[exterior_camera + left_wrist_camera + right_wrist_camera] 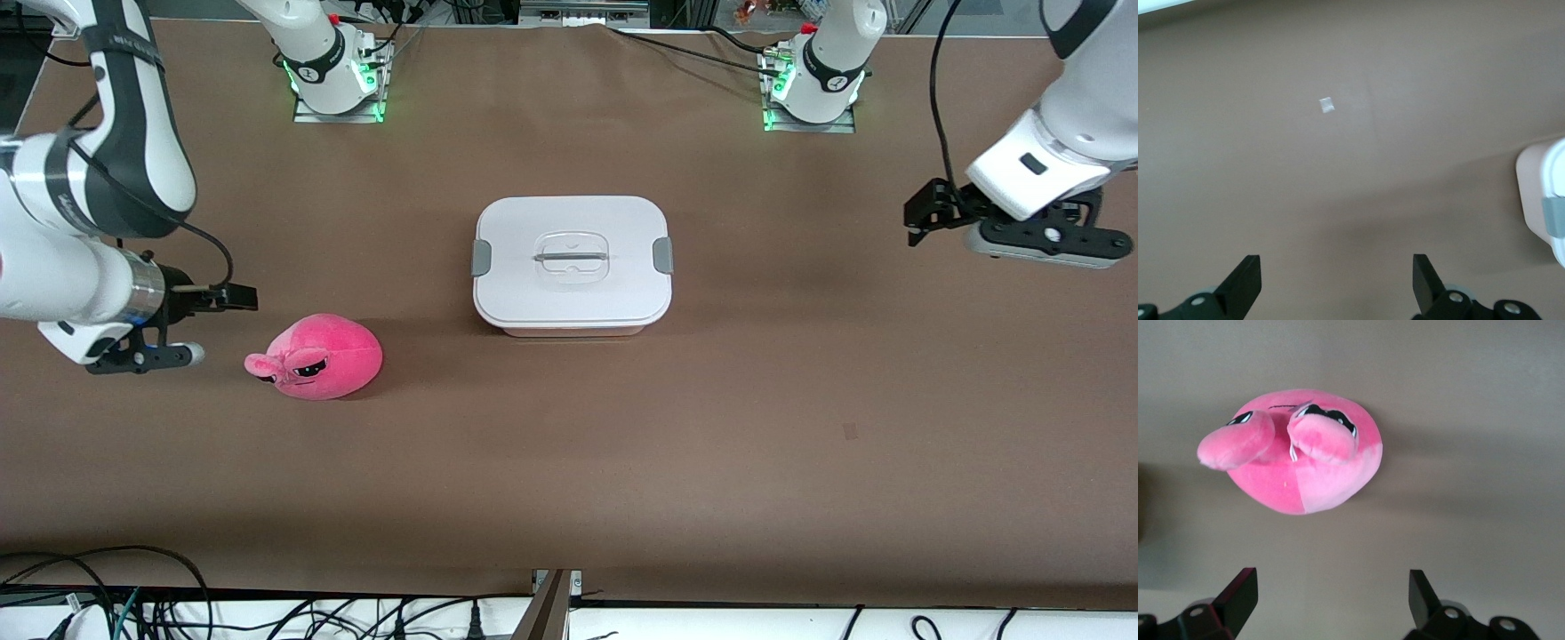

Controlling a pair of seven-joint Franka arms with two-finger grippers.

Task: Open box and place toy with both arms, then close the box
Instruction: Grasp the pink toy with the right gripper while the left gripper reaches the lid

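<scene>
Nothing is grasped yet: your box (573, 265) sits lidded and clipped mid-bench, the toy (317, 356) nearer the camera toward the right arm's end. Both the left end effector (925, 216) and right end effector (218, 324) hang spread wide, empty. Likely next: grasp the toy with the right gripper.

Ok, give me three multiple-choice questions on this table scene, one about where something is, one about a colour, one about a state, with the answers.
1. Where is the toy relative to the box?
A. On its lid
B. On the table toward the right arm's end, nearer the front camera
C. Inside it

2. What colour are the box's side clips?
A. Grey
B. Green
C. Pink

3. What state is the box in?
A. Lid off
B. Tipped over
C. Lid on

Answers: 1 B, the plush lies apart from the box, close to the open right gripper. 2 A, both clips show grey against the white lid. 3 C, the lid covers the tub; the open left gripper hangs well away.
</scene>
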